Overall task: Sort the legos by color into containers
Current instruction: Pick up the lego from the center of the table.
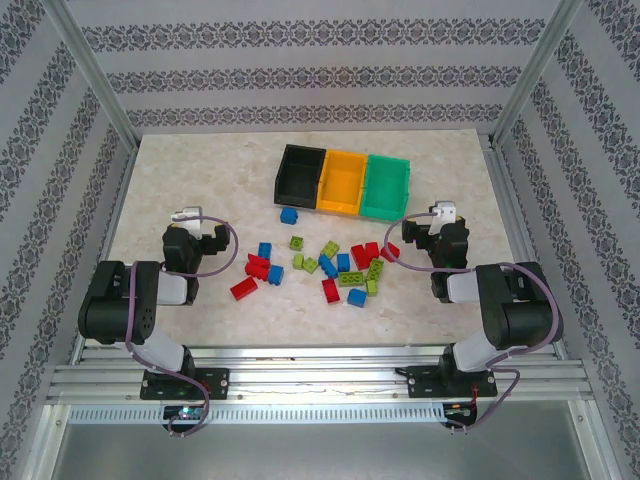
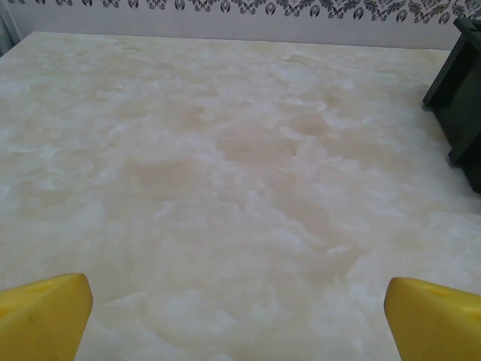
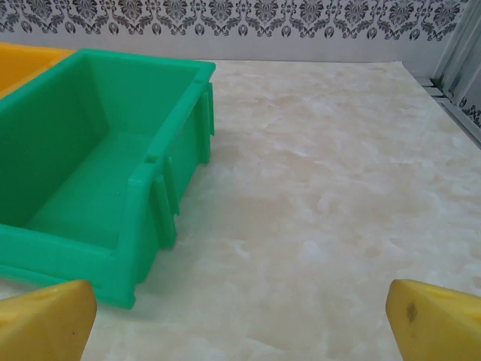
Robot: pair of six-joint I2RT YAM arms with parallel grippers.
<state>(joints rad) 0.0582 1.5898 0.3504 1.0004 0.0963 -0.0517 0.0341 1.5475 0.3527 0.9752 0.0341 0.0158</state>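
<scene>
Several red, blue and lime green legos (image 1: 320, 262) lie loose on the middle of the marble table. One blue brick (image 1: 289, 215) sits alone just in front of the bins, and a red brick (image 1: 243, 288) lies at the left of the spread. Behind them, joined in a row, stand the black bin (image 1: 300, 172), the orange bin (image 1: 343, 180) and the green bin (image 1: 386, 186), all looking empty. My left gripper (image 1: 205, 238) (image 2: 239, 320) rests left of the legos, open over bare table. My right gripper (image 1: 436, 238) (image 3: 240, 320) is open to their right, holding nothing, with the green bin (image 3: 90, 150) ahead on its left.
The black bin's corner (image 2: 462, 90) shows at the right edge of the left wrist view. Aluminium frame posts (image 1: 95, 75) and patterned walls close in the table (image 1: 180, 170) on three sides. A metal rail (image 3: 458, 105) runs along the table's right edge.
</scene>
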